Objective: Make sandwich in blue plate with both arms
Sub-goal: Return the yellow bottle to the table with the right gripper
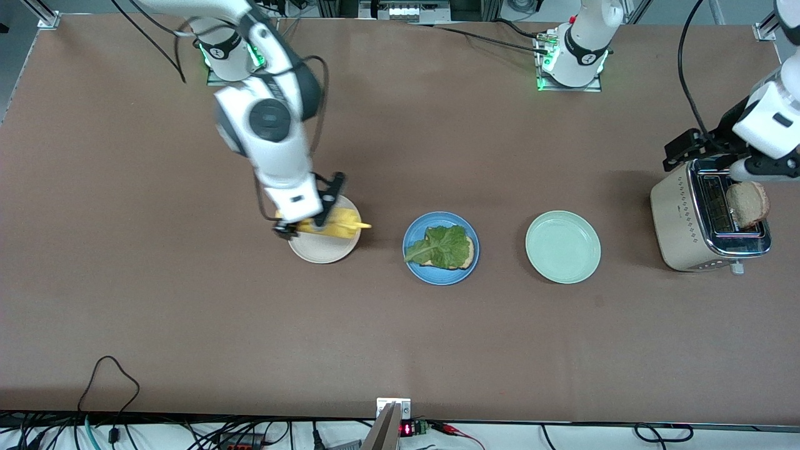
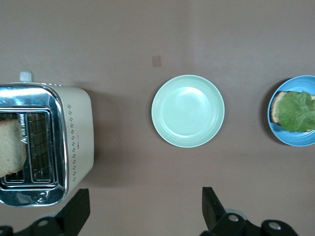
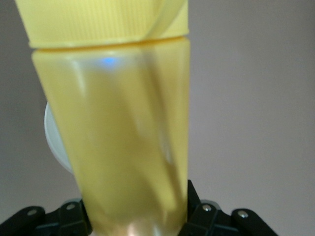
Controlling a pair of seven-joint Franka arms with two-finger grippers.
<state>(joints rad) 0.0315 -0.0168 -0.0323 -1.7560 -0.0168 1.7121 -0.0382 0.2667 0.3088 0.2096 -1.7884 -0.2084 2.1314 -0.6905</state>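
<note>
Gripping a yellow squeeze bottle (image 1: 331, 224) tipped on its side over the cream plate (image 1: 323, 250), the right gripper (image 1: 304, 222) has its nozzle aimed along the table toward the blue plate (image 1: 414, 260) — bread and lettuce (image 1: 442, 246) lie there. The left gripper (image 2: 145, 209) hangs spread and empty beside the toaster (image 1: 675, 219) — a second slice (image 1: 747, 204) stands in its slot.

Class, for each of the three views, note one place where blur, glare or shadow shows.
Front view: the right arm is smeared by motion blur, and the toaster casts a soft shadow on the table. Left wrist view: glare brightens the mint-green plate and the toaster's chrome top. Right wrist view: the yellow squeeze bottle fills the frame, out of focus, with a small blue glint.
</note>
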